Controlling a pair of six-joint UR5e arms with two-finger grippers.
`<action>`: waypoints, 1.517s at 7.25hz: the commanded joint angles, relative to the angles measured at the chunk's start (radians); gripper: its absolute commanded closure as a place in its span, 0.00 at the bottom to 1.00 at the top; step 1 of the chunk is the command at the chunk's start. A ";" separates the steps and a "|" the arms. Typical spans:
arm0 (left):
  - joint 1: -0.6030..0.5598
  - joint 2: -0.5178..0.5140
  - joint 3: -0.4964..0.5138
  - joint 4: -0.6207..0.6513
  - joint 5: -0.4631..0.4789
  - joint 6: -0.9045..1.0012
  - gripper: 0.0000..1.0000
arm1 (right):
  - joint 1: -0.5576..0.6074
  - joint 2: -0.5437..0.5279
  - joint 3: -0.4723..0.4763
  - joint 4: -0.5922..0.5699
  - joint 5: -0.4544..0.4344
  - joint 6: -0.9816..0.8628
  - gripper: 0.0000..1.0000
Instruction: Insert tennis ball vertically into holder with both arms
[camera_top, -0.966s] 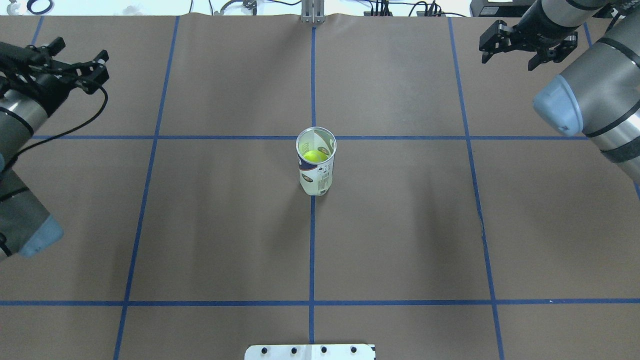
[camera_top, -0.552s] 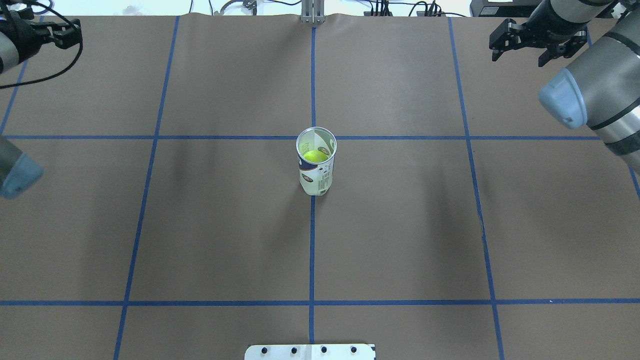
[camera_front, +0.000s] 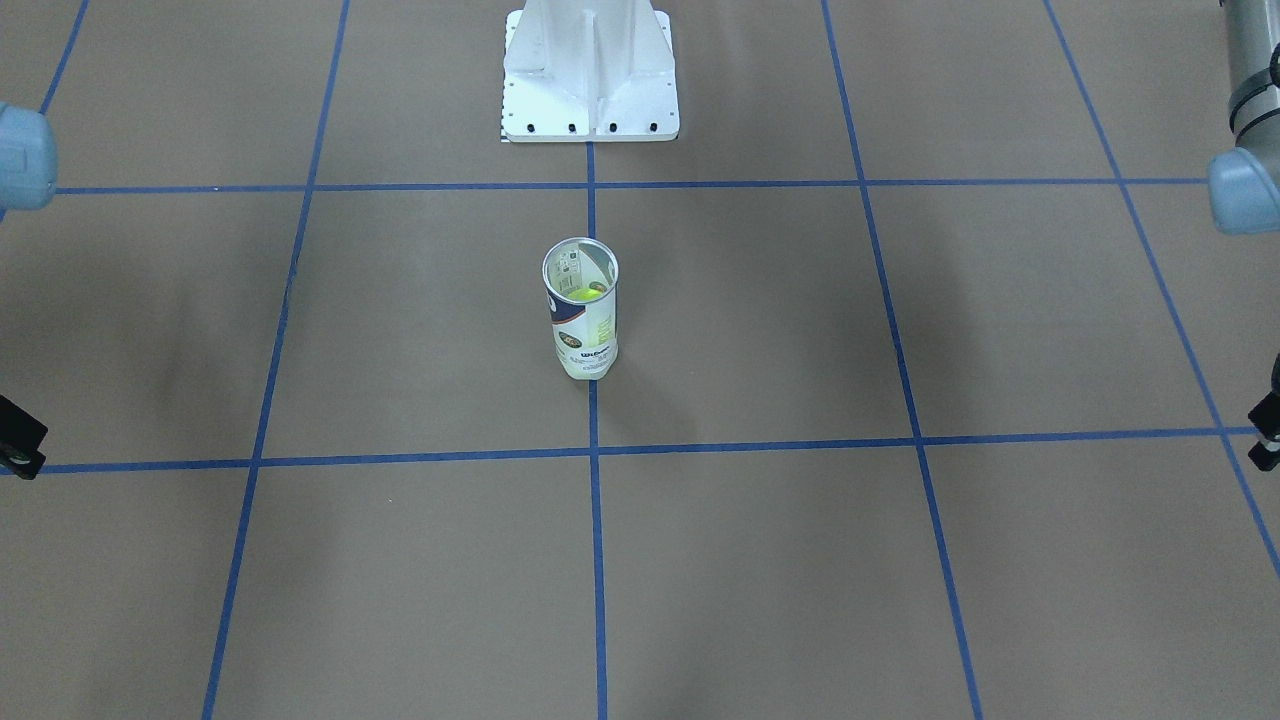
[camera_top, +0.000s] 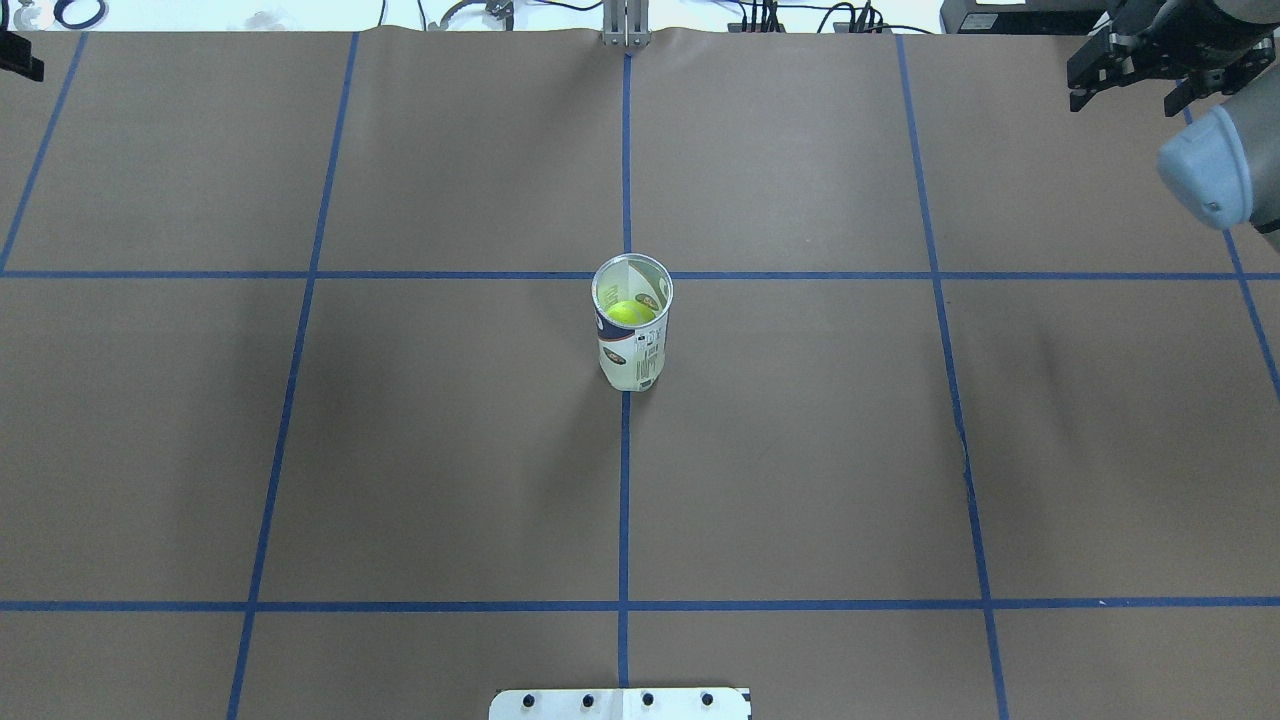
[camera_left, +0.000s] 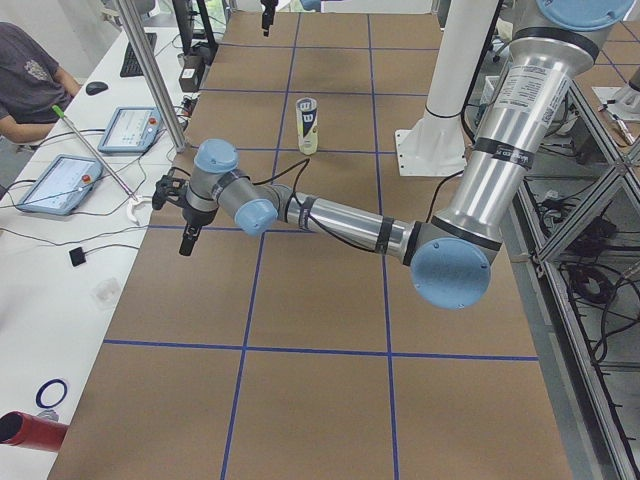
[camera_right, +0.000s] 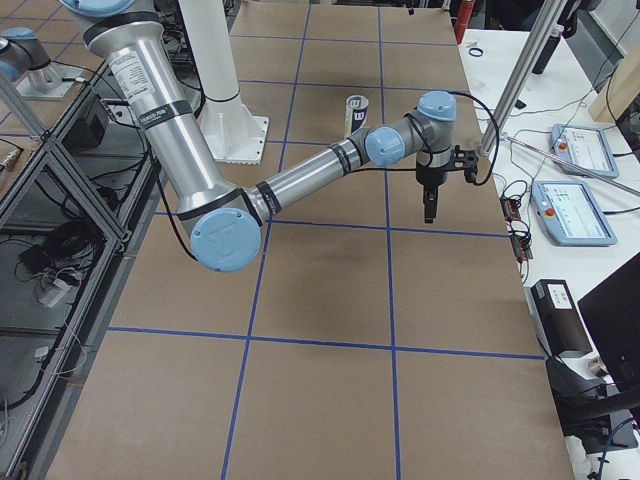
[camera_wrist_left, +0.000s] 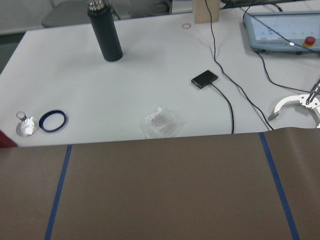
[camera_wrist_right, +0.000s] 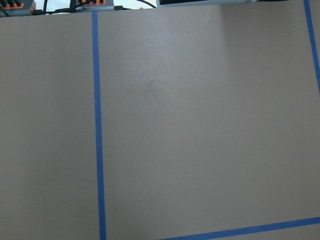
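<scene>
Front view: the holder (camera_front: 581, 335) stands upright mid-worktop (camera_front: 800, 560) on the centre line, with the ball (camera_front: 588, 294) already low inside it; only slivers of my arms show at the edges. Overhead: my right pincer (camera_top: 1130, 95) hangs at the far right corner, fingers spread and empty, well apart from the holder. My left pincer (camera_top: 15, 55) is a scrap at the far left edge, and I cannot tell whether it is spread or clenched. Left side view: my left pincer (camera_left: 180, 212) hangs over the worktop's end, the holder far beyond it. Right side view: likewise for my right pincer (camera_right: 433, 192). Wrist views: no holder in either. I judge the holder light, thin-walled, smooth and easily tipped or dented. It is best taken gently around mid-wall, below the metal rim.
</scene>
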 joint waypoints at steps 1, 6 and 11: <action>-0.040 0.034 -0.002 0.087 -0.045 -0.039 0.02 | 0.032 -0.044 0.003 0.000 0.041 -0.054 0.01; -0.118 0.081 -0.061 0.244 -0.294 -0.088 0.01 | 0.225 -0.199 -0.079 0.020 0.260 -0.461 0.01; -0.137 0.190 -0.104 0.255 -0.085 0.226 0.01 | 0.239 -0.228 -0.081 0.016 0.247 -0.502 0.01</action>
